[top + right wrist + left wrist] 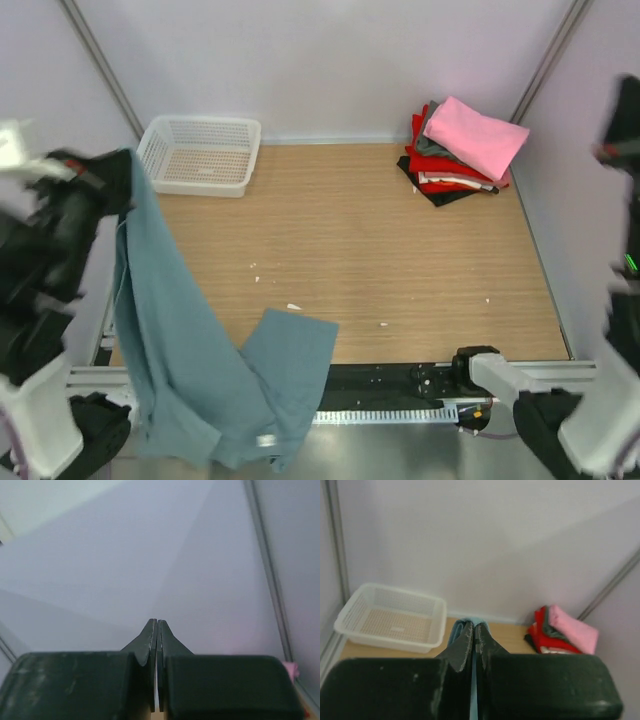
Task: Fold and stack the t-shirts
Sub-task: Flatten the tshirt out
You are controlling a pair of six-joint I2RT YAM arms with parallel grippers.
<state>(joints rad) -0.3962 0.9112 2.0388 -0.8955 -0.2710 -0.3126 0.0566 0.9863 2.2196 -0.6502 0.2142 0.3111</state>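
A large teal-blue t-shirt (190,350) hangs from my left gripper (122,168), raised over the table's left side. Its lower part drapes over the near table edge, with one flap lying on the wood. In the left wrist view the left gripper (474,626) is shut, with teal t-shirt cloth (462,626) pinched at its tips. Folded t-shirts (462,152) are stacked at the back right, pink on top, then grey, red, white and black; the same t-shirt stack (562,632) shows in the left wrist view. My right gripper (158,622) is shut and empty, facing a bare wall.
A white lattice basket (200,153) stands at the back left corner, seen in the left wrist view as the basket (392,617). The right arm (625,130) is raised at the right edge. Walls with metal posts close in the wooden table (380,260).
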